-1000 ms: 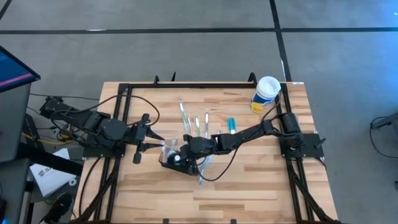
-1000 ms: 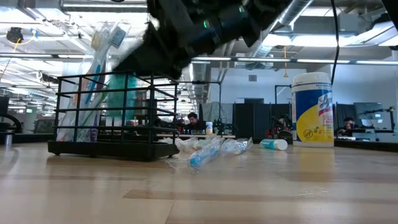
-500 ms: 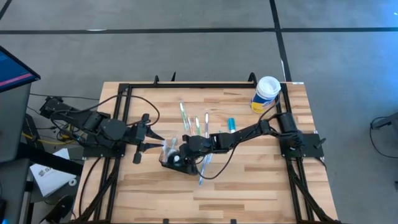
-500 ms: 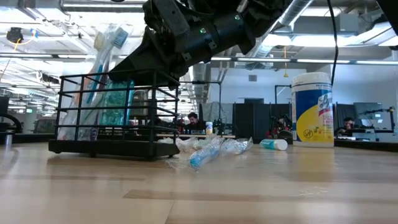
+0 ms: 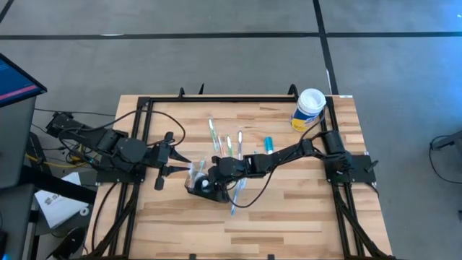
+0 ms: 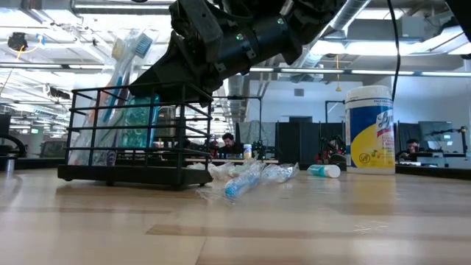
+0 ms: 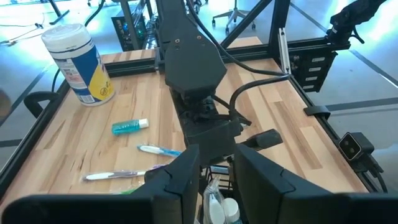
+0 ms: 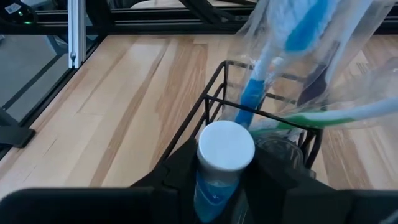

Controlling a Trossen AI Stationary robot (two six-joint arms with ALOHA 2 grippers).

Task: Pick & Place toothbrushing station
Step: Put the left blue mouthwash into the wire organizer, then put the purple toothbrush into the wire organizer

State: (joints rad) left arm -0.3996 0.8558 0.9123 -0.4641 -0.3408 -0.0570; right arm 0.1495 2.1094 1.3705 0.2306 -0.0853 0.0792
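The toothbrushing station (image 5: 196, 180) is a black wire holder left of the table's middle; in the low view the station (image 6: 132, 173) rests flat on its base. Plastic-wrapped toothbrushes (image 6: 121, 73) stand in it, leaning on its rim. My right gripper (image 5: 211, 182) reaches over it from the right, shut on a blue tube with a white cap (image 8: 225, 148). My left gripper (image 5: 179, 162) hangs raised just left of the station, open, with nothing between its fingers (image 7: 186, 177). My right gripper pinches the blue tube between its two fingers, on the tube's upper part just under the white cap (image 8: 210, 186). The fingers slant down from the table's right side. The tube stands upright inside the station's wire walls (image 6: 140, 121); its lower end is hidden.
Loose toothbrushes (image 5: 229, 144) and a small blue tube (image 5: 268, 144) lie beyond the station. A wrapped toothbrush (image 5: 237, 196) lies beside it on the right. A yellow-and-white canister (image 5: 309, 108) stands at the far right corner. Black rails (image 5: 238, 98) frame the table.
My right gripper has sunk a little over the station with the blue tube, bringing the tube lower between the wire walls, and has since kept still. The station has stayed where it was.
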